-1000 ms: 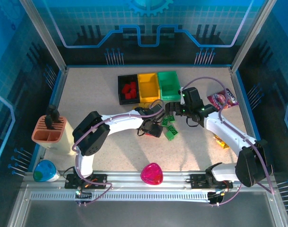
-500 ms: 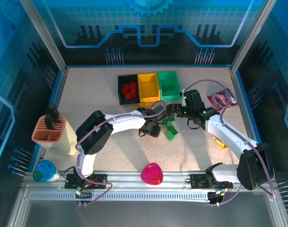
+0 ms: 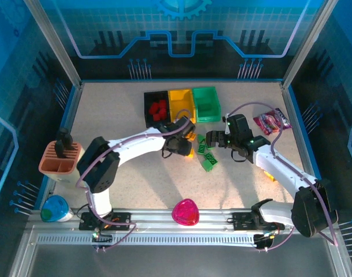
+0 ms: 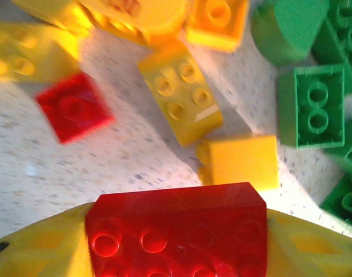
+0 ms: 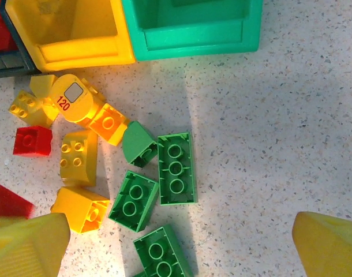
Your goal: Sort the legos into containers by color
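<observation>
**At mid-worktop: a red brick gripped, the black bin next**

Nearest of the action, the left hand [image 3: 178,145] is closed about halfway on a red lego brick [image 4: 176,231], which seems to be off the worktop [image 3: 118,115]. Just right of it, the right hand [image 3: 214,139] hangs with its fingers spread wide and nothing between them, above the loose green bricks [image 5: 177,168]. Beside those lie unsorted yellow bricks [image 5: 78,156] and one small red brick [image 5: 33,141]. Farther back the three bins stand side by side. The black bin [image 3: 146,109] is on the left with red bricks [image 3: 159,109] already in it, the yellow bin [image 3: 182,105] is in the middle, and the green bin [image 3: 206,104] is on the right.

The step in hand looks like carrying a red brick to its bin. Next, the left hand would need to travel far and a little left until it is over the black bin, then open. The right hand seems well placed to come down on a green brick.
</observation>
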### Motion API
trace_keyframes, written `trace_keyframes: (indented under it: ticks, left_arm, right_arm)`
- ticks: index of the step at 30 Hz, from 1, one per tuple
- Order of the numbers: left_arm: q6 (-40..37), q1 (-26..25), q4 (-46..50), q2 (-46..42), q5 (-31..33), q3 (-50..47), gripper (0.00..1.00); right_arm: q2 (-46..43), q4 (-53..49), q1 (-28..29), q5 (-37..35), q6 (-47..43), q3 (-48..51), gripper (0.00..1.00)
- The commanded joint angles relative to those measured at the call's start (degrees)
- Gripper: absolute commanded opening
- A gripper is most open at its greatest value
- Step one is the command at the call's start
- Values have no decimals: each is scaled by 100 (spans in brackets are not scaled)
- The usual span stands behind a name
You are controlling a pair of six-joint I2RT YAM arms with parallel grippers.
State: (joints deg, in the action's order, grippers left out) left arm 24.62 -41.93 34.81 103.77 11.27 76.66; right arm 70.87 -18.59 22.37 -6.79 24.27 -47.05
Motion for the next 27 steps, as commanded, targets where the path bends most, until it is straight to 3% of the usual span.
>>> trace_keyframes:
  ticks: [1, 12, 22, 25, 27]
  left_arm:
    - [-189, 510, -33, -427, -197, -68, 44]
    - [-507, 1996, 26, -99, -457, 1094, 45]
    - [-455, 2660, 259, 999, -846, 2574, 46]
    - [-434, 2831, 327, 1319, -927, 3089, 55]
    - [-398, 2937, 278, 1490, -1117, 3376, 69]
  right_arm:
    - [-192, 82, -114, 71, 95, 110, 100]
    - [-271, 131, -129, 180, 169, 258, 100]
    - [-449, 15, -136, 203, 146, 306, 100]
    - [-511, -13, -133, 213, 139, 324, 100]
    - [-563, -44, -134, 205, 139, 328, 100]
